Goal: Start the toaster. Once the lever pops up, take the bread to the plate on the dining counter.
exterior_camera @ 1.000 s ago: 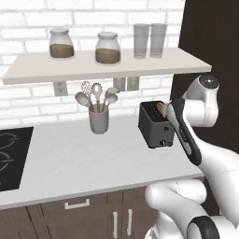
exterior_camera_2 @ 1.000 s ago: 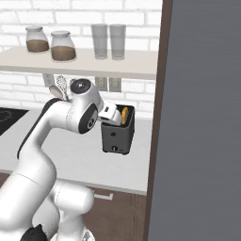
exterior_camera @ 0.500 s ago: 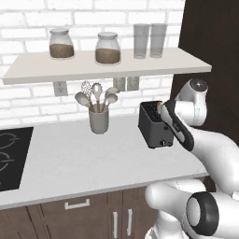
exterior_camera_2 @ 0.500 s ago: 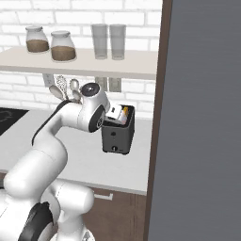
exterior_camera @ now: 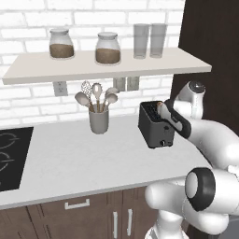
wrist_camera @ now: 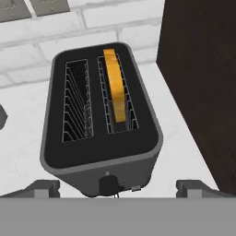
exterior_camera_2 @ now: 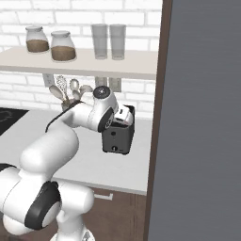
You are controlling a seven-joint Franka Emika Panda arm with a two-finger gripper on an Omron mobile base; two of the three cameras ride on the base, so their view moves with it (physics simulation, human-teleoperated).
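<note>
The black toaster (exterior_camera: 155,127) stands on the white kitchen counter (exterior_camera: 79,158) beside a dark tall cabinet. Seen from the hand, the golden bread (wrist_camera: 115,87) sits on edge in the right slot of the toaster (wrist_camera: 99,152), and the left slot is bare. A small round knob (wrist_camera: 109,184) is low on the toaster's front face. My gripper (wrist_camera: 119,189) hovers just above the toaster's front end, open wide, with one fingertip to each side of it and nothing held. From the base, the hand (exterior_camera: 168,114) is over the toaster's right top. The plate and the dining counter are out of view.
A grey utensil cup (exterior_camera: 99,120) with spoons stands left of the toaster. A shelf (exterior_camera: 107,66) with jars and glasses hangs above the counter. The dark cabinet side (wrist_camera: 203,83) rises close on the toaster's right. A black cooktop (exterior_camera: 11,156) lies at the far left.
The arm has swung a little toward the toaster, bringing the hand closer over its top. The gripper has stayed open. Toaster and bread have not moved.
</note>
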